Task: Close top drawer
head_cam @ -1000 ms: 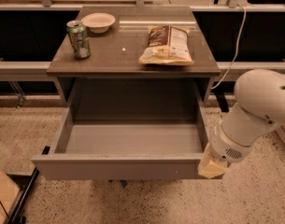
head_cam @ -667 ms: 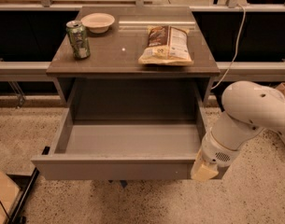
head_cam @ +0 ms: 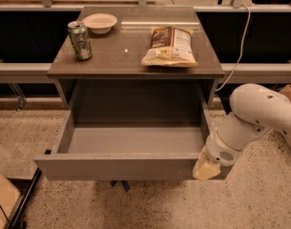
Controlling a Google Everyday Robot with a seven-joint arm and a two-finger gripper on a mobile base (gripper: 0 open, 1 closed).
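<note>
The top drawer [head_cam: 116, 167] is pulled far out from under the grey-brown cabinet top [head_cam: 135, 56]. Its grey box interior is bare. My gripper [head_cam: 205, 168] hangs at the end of the white arm [head_cam: 259, 113]. It sits in front of the right end of the drawer's front panel and hides that corner. I cannot tell whether it touches the panel.
On the cabinet top stand a green can [head_cam: 80, 40], a white bowl [head_cam: 100, 23] and a chip bag [head_cam: 169, 46]. A white cable [head_cam: 240, 42] hangs at the right. Speckled floor [head_cam: 135, 206] lies in front, with a wooden piece [head_cam: 2, 199] at the lower left.
The arm and gripper have moved left and slightly down, still in front of the drawer's right front corner. The drawer has moved slightly in.
</note>
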